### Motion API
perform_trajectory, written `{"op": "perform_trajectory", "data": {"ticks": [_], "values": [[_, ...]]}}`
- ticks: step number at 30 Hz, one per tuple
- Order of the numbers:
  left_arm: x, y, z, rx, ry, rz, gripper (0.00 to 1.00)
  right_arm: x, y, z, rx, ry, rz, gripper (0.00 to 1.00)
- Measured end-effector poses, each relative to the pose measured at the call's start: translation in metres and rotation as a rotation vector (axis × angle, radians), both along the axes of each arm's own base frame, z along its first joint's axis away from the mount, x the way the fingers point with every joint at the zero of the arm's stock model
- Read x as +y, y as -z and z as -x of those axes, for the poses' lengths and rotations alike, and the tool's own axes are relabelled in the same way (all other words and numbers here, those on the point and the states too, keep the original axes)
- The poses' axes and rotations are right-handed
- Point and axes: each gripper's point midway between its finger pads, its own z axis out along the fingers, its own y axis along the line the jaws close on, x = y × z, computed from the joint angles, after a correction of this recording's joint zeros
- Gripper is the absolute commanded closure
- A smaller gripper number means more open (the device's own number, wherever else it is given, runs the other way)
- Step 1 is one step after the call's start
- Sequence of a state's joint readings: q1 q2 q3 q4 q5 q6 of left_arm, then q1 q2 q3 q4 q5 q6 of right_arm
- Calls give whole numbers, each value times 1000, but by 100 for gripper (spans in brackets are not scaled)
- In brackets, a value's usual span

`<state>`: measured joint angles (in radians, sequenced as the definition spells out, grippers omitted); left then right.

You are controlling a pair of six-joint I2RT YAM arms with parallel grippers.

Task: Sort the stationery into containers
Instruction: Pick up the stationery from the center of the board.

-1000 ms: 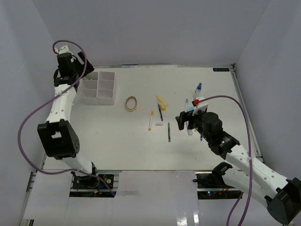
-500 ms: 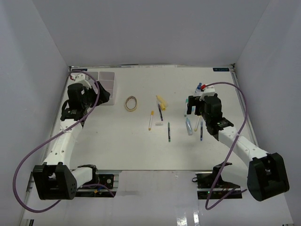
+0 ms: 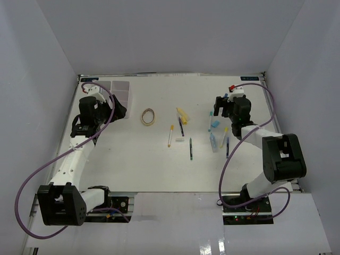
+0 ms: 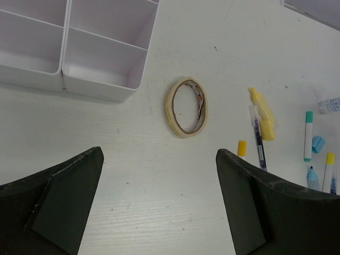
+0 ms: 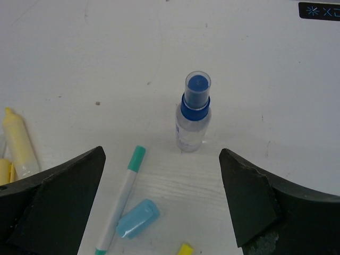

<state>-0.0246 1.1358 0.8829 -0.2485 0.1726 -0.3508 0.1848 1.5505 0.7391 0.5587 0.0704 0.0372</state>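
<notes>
**Clerk:** Entry one, the hands?

**Checker:** The left hand [image 4: 159, 154] is hovering above the bench [image 3: 133, 159], near the far-left corner. Its fingers are standing wide apart and it is gripping nothing. The right hand [image 5: 162, 156] is hanging over the far-right side, likewise spread wide and carrying nothing.

**Clerk:** Entry two, the container?

**Checker:** The white organizer tray [image 4: 103, 89] is sitting at the far left, just beyond the left hand.

**Clerk:** Entry three, the loose stationery?

**Checker:**
- The tan ring [image 4: 169, 109] is lying flat near the tray, not touching it.
- The blue-capped bottle [image 5: 193, 119] is resting just ahead of the right hand. It is standing upright.
- A teal-capped marker [image 5: 119, 204] is lying beside a light blue piece [image 5: 137, 218].
- A yellow highlighter [image 5: 18, 146] is lying to their left.
- A green pen [image 3: 190, 149] is lying mid-bench, well apart from the tray.
</notes>
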Motion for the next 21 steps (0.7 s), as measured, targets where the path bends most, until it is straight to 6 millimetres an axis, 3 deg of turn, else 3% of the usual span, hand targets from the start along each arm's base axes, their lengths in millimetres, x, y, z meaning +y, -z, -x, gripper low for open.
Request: {"op": "perform_trajectory", "data": {"ticks": [11,17,21], "values": [[0,0,0,3,-2,5,2,-2,3,-54,-47,-35,-13,18],[0,3,0,11,-2,5,2,-5,22,-62,-12,-39,-14,25],[0,4,0,17,-3,6,2,-5,29,-65,0,-45,-14,40]]}}
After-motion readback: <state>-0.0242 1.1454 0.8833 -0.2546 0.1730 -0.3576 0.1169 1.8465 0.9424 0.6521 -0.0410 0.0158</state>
